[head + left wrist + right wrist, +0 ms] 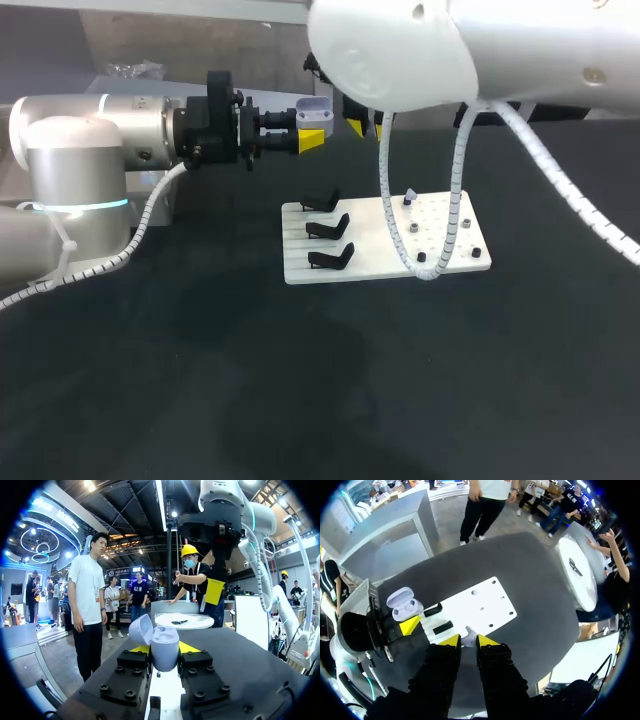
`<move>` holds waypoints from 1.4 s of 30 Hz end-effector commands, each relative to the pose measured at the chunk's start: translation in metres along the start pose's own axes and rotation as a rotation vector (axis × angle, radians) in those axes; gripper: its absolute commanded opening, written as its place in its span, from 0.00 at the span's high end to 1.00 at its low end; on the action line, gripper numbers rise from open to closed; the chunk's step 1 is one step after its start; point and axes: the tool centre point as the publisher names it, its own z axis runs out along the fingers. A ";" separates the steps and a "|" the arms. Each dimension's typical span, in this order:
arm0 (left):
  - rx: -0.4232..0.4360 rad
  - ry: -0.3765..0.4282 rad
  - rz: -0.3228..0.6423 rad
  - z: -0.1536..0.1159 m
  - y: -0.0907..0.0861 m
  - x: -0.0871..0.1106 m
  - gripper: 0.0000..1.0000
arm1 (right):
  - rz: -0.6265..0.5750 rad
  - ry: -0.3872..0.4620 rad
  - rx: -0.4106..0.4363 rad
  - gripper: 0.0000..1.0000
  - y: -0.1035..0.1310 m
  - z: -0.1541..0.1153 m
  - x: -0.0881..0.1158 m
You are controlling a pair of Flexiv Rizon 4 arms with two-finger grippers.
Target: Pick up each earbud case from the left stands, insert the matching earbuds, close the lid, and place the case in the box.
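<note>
My left gripper (311, 138) is shut on a pale lavender earbud case (313, 107), held in the air above the table behind the white stand plate (385, 262). In the left wrist view the case (165, 647) sits between the yellow tips with its lid (141, 629) swung open. My right gripper (468, 641) hangs just beside it, shut on a small whitish earbud (467, 635). From the right wrist the open case (402, 604) shows its two hollows. In the head view the right gripper (364, 124) is mostly hidden under its own arm.
Three black stands (328, 228) on the plate's left half are bare. Small earbuds on pegs (409, 198) and dark pegs dot its right half. A white spiral cable (456, 215) hangs over the plate. A white box (160, 196) sits behind my left arm.
</note>
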 end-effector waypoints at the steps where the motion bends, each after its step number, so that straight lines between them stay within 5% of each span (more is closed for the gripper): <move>1: 0.002 -0.001 0.001 0.000 0.001 0.000 1.00 | 0.001 -0.003 -0.009 1.00 -0.005 0.000 0.001; 11: 0.002 -0.001 0.001 0.000 0.001 0.000 1.00 | 0.001 -0.003 -0.009 1.00 -0.005 0.000 0.001; 30: 0.002 -0.001 0.001 0.000 0.001 0.000 1.00 | 0.013 0.048 -0.009 1.00 0.070 -0.017 -0.024; 42: 0.002 -0.001 0.001 0.000 0.001 0.000 1.00 | 0.020 0.035 -0.024 1.00 0.087 -0.008 -0.031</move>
